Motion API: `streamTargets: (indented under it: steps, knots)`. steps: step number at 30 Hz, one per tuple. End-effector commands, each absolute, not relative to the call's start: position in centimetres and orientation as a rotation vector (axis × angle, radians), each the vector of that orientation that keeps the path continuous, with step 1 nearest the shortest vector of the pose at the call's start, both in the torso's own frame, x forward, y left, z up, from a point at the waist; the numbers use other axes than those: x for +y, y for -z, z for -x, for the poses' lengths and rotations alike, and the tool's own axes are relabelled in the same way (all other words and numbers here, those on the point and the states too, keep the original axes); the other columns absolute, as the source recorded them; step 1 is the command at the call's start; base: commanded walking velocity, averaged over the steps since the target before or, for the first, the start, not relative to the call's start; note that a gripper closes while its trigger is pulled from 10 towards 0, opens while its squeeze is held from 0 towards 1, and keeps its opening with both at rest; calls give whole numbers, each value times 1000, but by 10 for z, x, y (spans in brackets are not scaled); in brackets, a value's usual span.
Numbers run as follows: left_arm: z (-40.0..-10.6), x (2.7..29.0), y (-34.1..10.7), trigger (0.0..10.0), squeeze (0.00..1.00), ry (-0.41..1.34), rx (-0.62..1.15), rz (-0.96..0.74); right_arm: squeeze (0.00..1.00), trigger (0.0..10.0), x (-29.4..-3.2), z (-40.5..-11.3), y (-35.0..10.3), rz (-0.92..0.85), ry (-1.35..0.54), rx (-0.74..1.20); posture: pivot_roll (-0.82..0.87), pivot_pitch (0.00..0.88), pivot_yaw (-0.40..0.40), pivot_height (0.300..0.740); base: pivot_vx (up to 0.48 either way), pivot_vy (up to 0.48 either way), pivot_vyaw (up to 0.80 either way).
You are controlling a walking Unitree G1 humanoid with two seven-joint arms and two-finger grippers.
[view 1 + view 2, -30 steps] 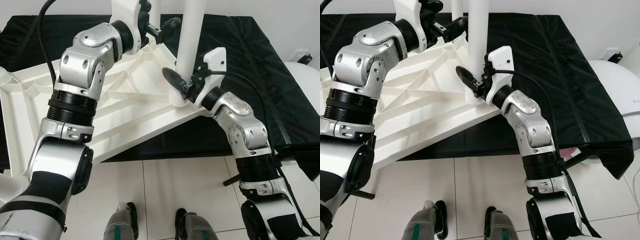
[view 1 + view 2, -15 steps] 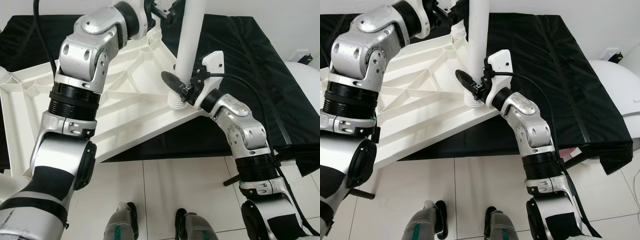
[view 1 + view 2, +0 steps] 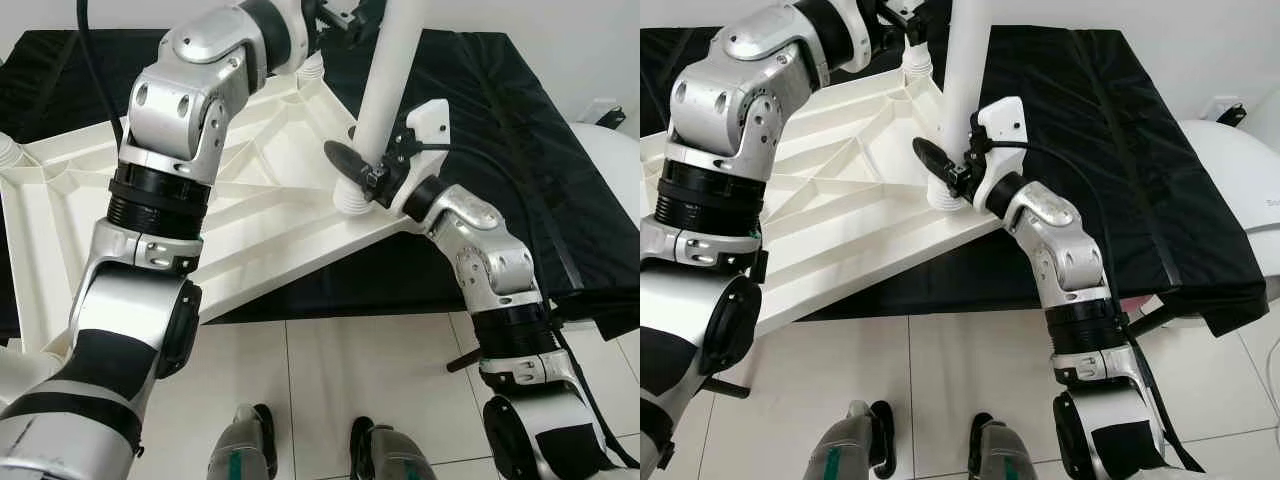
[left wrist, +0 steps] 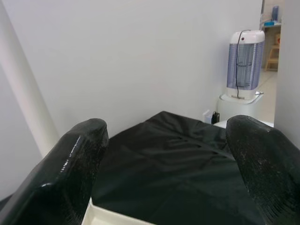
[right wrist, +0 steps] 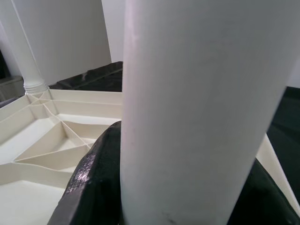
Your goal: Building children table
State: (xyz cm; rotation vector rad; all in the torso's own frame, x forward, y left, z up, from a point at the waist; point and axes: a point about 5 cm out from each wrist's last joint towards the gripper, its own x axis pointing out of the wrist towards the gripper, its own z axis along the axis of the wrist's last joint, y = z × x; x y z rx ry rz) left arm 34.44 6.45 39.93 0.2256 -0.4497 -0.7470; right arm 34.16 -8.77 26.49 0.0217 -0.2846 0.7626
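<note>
The step in hand seems to be the fitting of a leg into the upturned tabletop, which lies with its ribbed underside up on a black cloth over a low surface. The right gripper pinches the white leg low down, just above the threaded socket at the near corner of the tabletop; in the right wrist view the black fingers press on both sides of the tube. The leg stands tilted, not upright, so the next move probably calls for straightening it over the socket and turning it in. The left gripper is raised near the far corner, its fingers spread and holding nothing. A second leg stands already in another corner. The top of the held leg is cut off by the frame, and I cannot tell whether its lower end already sits in the socket.
</note>
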Motion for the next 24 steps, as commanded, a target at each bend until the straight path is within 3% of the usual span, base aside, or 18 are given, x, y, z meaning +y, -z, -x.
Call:
streamTargets:
  steps: [1,14,19,24]
  knots:
    - [-334,52,-408,10000,0,815,-497,-255,0,10000,-84,-342,-263,-8,-785,-273,-51,176,-43,740,0,0,0]
    - [-355,99,-383,10000,0,686,-368,-233,0,10000,-109,-344,-272,-34,-692,-337,-58,168,-26,740,0,0,0]
    - [-364,128,-356,10000,0,601,-256,-157,0,10000,-130,-351,-277,-93,-557,-393,-49,160,-14,740,0,0,0]
    - [-369,141,-338,10000,0,533,-184,-103,0,10000,-138,-352,-278,-141,-479,-434,-46,154,-8,740,0,0,0]
